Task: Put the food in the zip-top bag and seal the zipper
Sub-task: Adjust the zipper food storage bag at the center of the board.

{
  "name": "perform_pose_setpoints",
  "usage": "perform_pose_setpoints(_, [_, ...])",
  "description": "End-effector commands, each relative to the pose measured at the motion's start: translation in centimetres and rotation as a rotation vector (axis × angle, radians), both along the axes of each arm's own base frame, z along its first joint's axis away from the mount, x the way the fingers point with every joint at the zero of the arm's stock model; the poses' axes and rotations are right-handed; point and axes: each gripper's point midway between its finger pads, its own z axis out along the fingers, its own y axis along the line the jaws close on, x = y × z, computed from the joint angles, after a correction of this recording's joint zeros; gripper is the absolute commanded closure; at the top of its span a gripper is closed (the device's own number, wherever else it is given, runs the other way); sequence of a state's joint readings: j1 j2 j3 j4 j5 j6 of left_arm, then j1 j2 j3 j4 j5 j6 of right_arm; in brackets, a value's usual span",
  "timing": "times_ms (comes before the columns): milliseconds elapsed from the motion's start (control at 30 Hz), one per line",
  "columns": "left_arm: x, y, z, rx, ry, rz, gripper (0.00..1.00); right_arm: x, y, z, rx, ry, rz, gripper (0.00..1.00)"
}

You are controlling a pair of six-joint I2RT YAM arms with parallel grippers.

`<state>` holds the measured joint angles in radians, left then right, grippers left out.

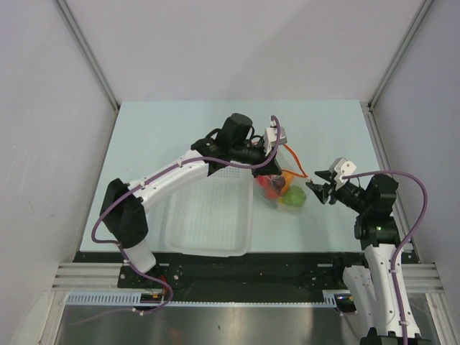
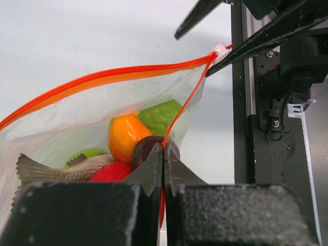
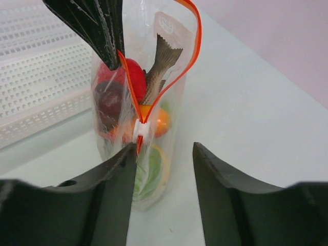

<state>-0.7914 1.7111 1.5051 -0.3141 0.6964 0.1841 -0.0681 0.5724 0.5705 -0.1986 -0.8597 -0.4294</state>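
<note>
Clear floppy plastic zip-top bag is held up just beside the white perforated plastic basket. Inside it we see the small toy foods: a grey fish, red and orange round fruits, green pieces. Our left gripper is clamped on the thin orange-red zipper strip, and the mouth is not yet sealed. From there the strip runs towards the right arm and ends at the small white tab. The right gripper has its jaws apart, with the tab between them, close against one finger. We judge that the right arm, being nearer, should close on the tab and pull it along the strip, towards the left gripper.
</note>
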Motion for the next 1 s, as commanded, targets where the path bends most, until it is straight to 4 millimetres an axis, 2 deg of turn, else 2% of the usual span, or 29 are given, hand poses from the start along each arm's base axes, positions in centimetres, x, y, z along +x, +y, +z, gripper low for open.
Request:
perform_pose_setpoints(0, [-0.2,0.0,1.9,-0.057,-0.023,-0.018,1.0,-0.1,1.1,1.7,-0.012,-0.08,0.069,0.56])
perform_pose_setpoints(133, [-0.1,-0.1,2.1,-0.06,-0.028,-0.015,1.0,-0.2,1.4,1.5,-0.043,-0.095,0.087,0.71])
perform_pose_setpoints(167, [-0.1,0.0,2.2,-0.059,-0.028,-0.014,1.0,-0.2,1.5,1.3,-0.05,-0.093,0.09,0.83])
perform_pose_setpoints(200, [-0.1,0.0,2.3,-0.059,-0.035,-0.015,1.0,-0.3,1.5,1.3,-0.053,-0.095,0.091,1.0])
perform_pose_setpoints(233, [0.0,0.1,2.6,-0.061,-0.05,-0.013,0.99,-0.2,1.4,1.4,-0.057,-0.1,0.077,1.0])
perform_pose_setpoints(300, [0.0,0.5,3.6,-0.072,-0.09,-0.006,0.91,-0.4,1.4,1.4,-0.063,-0.108,0.08,1.0])
perform_pose_setpoints(333, [0.1,0.6,4.1,-0.079,-0.132,-0.017,0.77,-0.4,1.4,1.5,-0.067,-0.113,0.082,1.0])
perform_pose_setpoints(400, [-0.5,0.6,5.7,-0.102,-0.207,-0.05,0.67,-0.7,1.3,1.7,-0.075,-0.13,0.083,1.0])
perform_pose_setpoints(433, [-0.7,0.8,6.9,-0.112,-0.311,-0.076,0.61,-0.7,1.3,1.8,-0.076,-0.137,0.081,1.0])
perform_pose_setpoints(533, [-2.1,0.3,8.6,-0.111,-0.503,-0.156,0.53,-0.9,1.3,1.9,-0.086,-0.153,0.089,1.0])
perform_pose_setpoints(567, [-3.2,-0.1,8.1,-0.088,-0.519,-0.198,0.52,-0.9,1.3,2.1,-0.087,-0.158,0.089,1.0])
perform_pose_setpoints(600, [-3.6,-0.3,8.6,-0.085,-0.551,-0.223,0.51,-1.0,1.4,2.3,-0.089,-0.164,0.092,1.0])
perform_pose_setpoints(633, [-3.8,-0.7,8.0,-0.067,-0.601,-0.27,0.49,-1.4,2.1,2.3,-0.089,-0.163,0.126,1.0])
perform_pose_setpoints(667, [-5.0,-0.9,7.2,-0.042,-0.603,-0.316,0.49,-1.5,2.1,2.3,-0.092,-0.166,0.13,1.0])
perform_pose_setpoints(767, [-5.4,-1.9,7.1,-0.044,-0.66,-0.347,0.48,-1.7,2.3,2.5,-0.097,-0.166,0.136,1.0])
perform_pose_setpoints(967, [-5.9,-4.1,7.5,-0.067,-0.653,-0.362,0.5,-2.2,2.6,3.0,-0.1,-0.17,0.152,1.0])
